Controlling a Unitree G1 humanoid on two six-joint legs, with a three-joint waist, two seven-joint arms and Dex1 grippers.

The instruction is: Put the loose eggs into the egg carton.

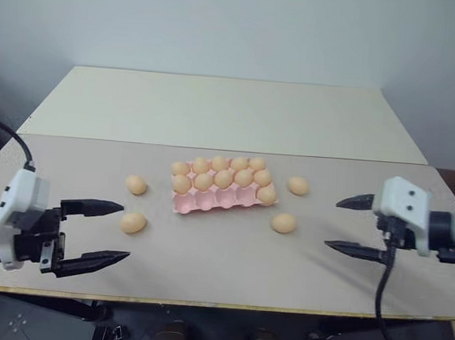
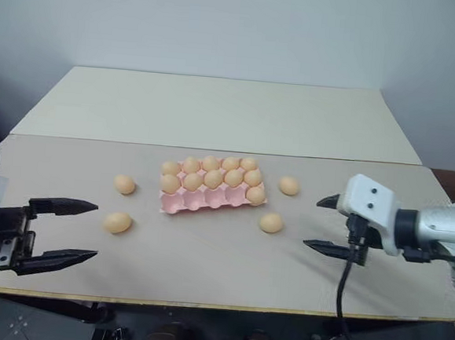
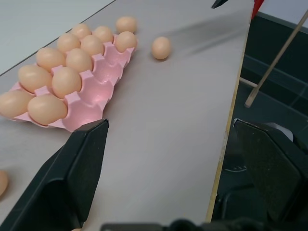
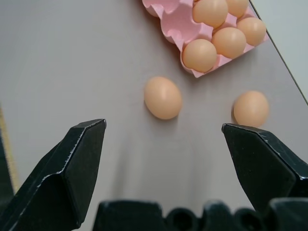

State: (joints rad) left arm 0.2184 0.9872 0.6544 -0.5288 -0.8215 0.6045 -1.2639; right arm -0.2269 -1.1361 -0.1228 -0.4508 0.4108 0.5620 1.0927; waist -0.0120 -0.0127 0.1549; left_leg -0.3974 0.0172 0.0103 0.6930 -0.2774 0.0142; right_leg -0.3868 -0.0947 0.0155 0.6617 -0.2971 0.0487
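- We have bare table (image 1: 204, 263) between both wide-open grippers, left (image 1: 104, 230) and right (image 1: 349, 224).
- Two eggs (image 1: 134, 204) lie left of the carton (image 1: 209, 202), two more eggs (image 1: 290, 204) right; nothing overhangs them.

Four loose eggs (image 1: 136, 184) flanking pink egg carton (image 1: 209, 202)

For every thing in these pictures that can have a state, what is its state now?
egg carton: lidless, near row mostly empty, back rows filled.
loose eggs: four, resting on the table outside the carton, two each side.
left gripper: open, empty.
right gripper: open, empty.
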